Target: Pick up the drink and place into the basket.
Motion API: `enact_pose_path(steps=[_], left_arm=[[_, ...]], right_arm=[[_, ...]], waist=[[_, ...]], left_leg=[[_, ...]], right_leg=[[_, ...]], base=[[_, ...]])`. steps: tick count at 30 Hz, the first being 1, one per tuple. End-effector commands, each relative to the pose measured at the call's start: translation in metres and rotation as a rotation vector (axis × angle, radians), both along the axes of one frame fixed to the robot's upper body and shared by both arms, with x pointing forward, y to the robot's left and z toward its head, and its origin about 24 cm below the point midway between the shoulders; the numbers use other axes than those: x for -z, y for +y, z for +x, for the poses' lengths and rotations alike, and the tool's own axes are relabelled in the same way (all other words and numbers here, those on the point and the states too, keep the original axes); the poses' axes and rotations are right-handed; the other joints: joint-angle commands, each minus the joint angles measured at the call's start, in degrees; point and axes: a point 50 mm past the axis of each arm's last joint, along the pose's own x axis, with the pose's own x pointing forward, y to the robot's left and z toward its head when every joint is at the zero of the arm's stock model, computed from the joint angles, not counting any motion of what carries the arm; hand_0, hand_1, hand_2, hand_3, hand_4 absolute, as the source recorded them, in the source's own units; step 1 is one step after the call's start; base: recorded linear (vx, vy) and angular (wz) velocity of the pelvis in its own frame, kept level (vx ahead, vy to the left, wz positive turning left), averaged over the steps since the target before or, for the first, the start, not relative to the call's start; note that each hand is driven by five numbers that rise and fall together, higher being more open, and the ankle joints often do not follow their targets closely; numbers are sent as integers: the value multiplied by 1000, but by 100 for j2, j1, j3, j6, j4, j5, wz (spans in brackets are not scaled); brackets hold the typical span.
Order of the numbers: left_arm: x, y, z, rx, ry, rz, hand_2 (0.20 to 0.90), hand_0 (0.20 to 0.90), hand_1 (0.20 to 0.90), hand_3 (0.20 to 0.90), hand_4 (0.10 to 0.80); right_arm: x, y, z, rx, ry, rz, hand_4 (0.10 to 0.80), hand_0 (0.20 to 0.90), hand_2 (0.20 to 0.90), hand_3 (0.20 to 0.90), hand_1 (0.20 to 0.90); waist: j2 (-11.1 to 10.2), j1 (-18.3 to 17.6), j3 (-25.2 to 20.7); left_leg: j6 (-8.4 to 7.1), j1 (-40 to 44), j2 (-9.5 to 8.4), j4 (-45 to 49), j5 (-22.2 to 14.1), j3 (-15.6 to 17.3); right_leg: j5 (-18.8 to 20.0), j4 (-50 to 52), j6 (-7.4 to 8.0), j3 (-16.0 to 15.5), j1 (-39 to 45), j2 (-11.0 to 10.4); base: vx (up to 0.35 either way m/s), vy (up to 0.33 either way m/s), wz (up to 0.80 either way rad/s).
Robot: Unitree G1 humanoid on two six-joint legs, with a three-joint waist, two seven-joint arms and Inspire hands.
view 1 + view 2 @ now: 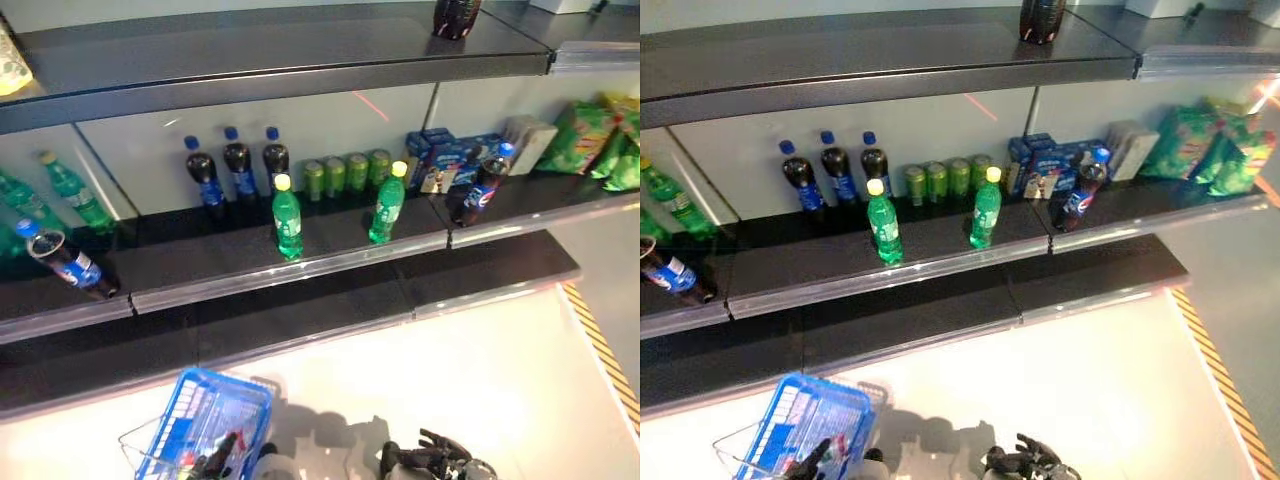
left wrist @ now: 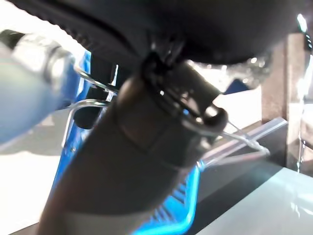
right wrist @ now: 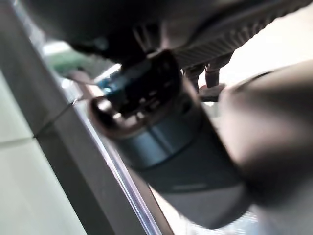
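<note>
Drinks stand on the dark middle shelf [image 1: 330,262]: two green bottles with yellow caps [image 1: 287,220] [image 1: 387,205] near the front edge, dark cola bottles with blue caps [image 1: 238,165] behind, and green cans [image 1: 345,172] beside those. Another dark bottle [image 1: 485,185] stands at the right, and one [image 1: 68,262] stands at the left. My left hand [image 1: 215,460] is low at the left, shut on the thin wire handles [image 2: 234,139] of the blue basket [image 1: 215,405], which hangs off the floor. My right hand [image 1: 430,460] is low in front, fingers relaxed, empty, far from the shelf.
Blue boxes [image 1: 445,155] and green bags [image 1: 600,135] fill the shelf's right end. Green bottles [image 1: 75,195] stand far left. A dark bottle [image 1: 455,15] stands on the top shelf. A low dark ledge [image 1: 300,320] juts out below. Yellow-black tape [image 1: 600,350] marks the floor at right.
</note>
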Motion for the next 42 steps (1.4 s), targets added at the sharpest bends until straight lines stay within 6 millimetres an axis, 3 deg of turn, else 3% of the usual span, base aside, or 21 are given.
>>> enact_pose_path(steps=[1, 3, 5, 9, 13, 16, 18, 20, 21, 23, 24, 25, 30, 32, 36, 39, 42], left_arm=[[-26, 52, 18, 102, -93, 259, 300, 300, 300, 200, 100], [-22, 41, 19, 142, -82, 220, 300, 300, 300, 200, 100], [-18, 37, 14, 172, -73, 199, 300, 300, 300, 200, 100], [-12, 32, -1, 184, -46, 190, 300, 300, 300, 200, 100], [-13, 25, 9, 256, -56, 186, 300, 300, 300, 200, 100], [-17, 22, 22, 427, -70, 233, 300, 300, 300, 200, 100], [-24, 26, 39, 615, -82, 309, 300, 300, 300, 200, 100], [-29, 32, 47, 670, -87, 337, 300, 300, 300, 200, 100], [-34, 37, 56, 666, -103, 345, 300, 300, 300, 200, 100], [-38, 39, 66, 629, -132, 339, 300, 300, 300, 200, 100], [-39, 40, 70, 610, -145, 334, 300, 300, 300, 200, 100], [-40, 41, 72, 601, -145, 338, 300, 300, 300, 200, 100], [-30, 37, 56, 485, -77, 299, 300, 300, 300, 200, 100], [-23, 29, 44, 495, -44, 279, 300, 300, 300, 200, 100], [-20, 21, 39, 565, -13, 283, 300, 300, 300, 200, 100], [-24, 21, 42, 617, -38, 308, 300, 300, 300, 200, 100], [-25, 25, 36, 578, -44, 315, 300, 300, 300, 200, 100]], right_arm=[[3, 22, -1, -17, -7, 63, 800, 900, 900, 900, 900], [6, 14, -10, 22, 9, 44, 800, 900, 900, 900, 900], [6, 9, -11, 16, 11, 34, 800, 900, 900, 900, 900], [8, 7, -14, 11, 25, 11, 800, 900, 900, 900, 900], [9, 13, -17, 20, 14, 11, 800, 900, 900, 900, 900], [7, 18, -11, 28, -22, 12, 800, 900, 900, 900, 900], [0, 31, 3, -27, -78, 20, 800, 900, 900, 900, 900], [-6, 32, 12, -77, -106, 12, 800, 900, 900, 900, 900], [-9, 31, 20, -101, -128, 7, 800, 900, 900, 900, 900], [-12, 28, 25, -122, -150, -3, 800, 900, 900, 900, 900], [-13, 27, 28, -137, -164, -9, 800, 900, 900, 900, 900], [-13, 28, 29, -148, -168, -9, 800, 900, 900, 900, 900], [-17, 26, 32, -266, -182, -28, 800, 900, 900, 900, 900], [-23, 28, 38, -316, -241, -30, 800, 900, 900, 900, 900], [-65, 34, 66, -392, -485, -27, 800, 900, 900, 900, 900], [-127, 33, 90, -492, -808, -156, 800, 900, 900, 900, 900], [-204, 10, 112, -398, -1189, -296, 800, 900, 900, 900, 900]], waist=[[-419, 115, -130], [-359, 130, -123], [-328, 103, -158], [-347, 115, -187], [-358, 117, -221], [-306, 48, -219], [-246, -148, -47], [-195, -276, 49], [-198, -367, 102], [-193, -418, 69], [-232, -421, 58], [-233, -428, 45], [-311, -389, -167], [-354, -384, -230], [-399, -506, -293], [-378, -633, -341], [-320, -741, -413]], left_leg=[[-299, -249, -286, 446, 14, 1169], [-315, -390, -625, 849, -350, 1638], [-285, -344, -776, 786, -453, 1844], [-286, -243, -960, 531, -263, 1564], [-347, -39, -990, 290, -224, 1472], [-175, 162, -1063, 36, -253, 1371], [61, 276, -1165, 20, -346, 1268], [94, 315, -1107, 24, -359, 1286], [35, 334, -1080, 38, -373, 1271], [-45, 234, -1042, 95, -368, 1225], [-110, 198, -1034, 129, -396, 1259], [-137, 184, -991, 138, -404, 1274], [-394, 288, -582, 4, -156, 1344], [-429, 335, -483, -137, -56, 1385], [-518, 411, -337, -395, 101, 1405], [-571, 516, -281, -578, 147, 1508], [-549, 655, -301, -704, 98, 1586]], right_leg=[[-56, 131, 61, -396, 58, -420], [-92, -1, 70, -831, 221, -443], [-83, -32, 69, -942, 198, -443], [-33, -106, -44, -842, 249, -301], [-101, -23, 3, -910, 396, -340], [-305, 903, 114, -821, 162, -453], [-17, 2554, 352, -311, -664, -611], [115, 2901, 374, -57, -1026, -614], [97, 2195, 339, 200, -987, -565], [39, 1069, 275, 279, -676, -626], [382, 462, 375, 363, -598, -788], [423, 351, 397, 416, -561, -813], [288, -98, 307, 168, 6, -628], [256, -200, 243, 116, 123, -556], [241, -255, 209, 109, 163, -481], [261, -328, 249, 81, 180, -492], [251, -352, 320, 174, 186, -503]], base=[[-88, -261, 104], [-59, -168, 129], [-44, -28, 85], [27, 33, 74], [62, 129, 33], [108, 211, 23], [29, 220, 12], [-42, 37, 13], [-20, -117, 19], [-1, -196, 29], [-5, -231, 51], [9, -296, 63], [82, -275, 31], [81, -204, -12], [18, -114, 3], [3, -12, 0], [34, 61, -10]])
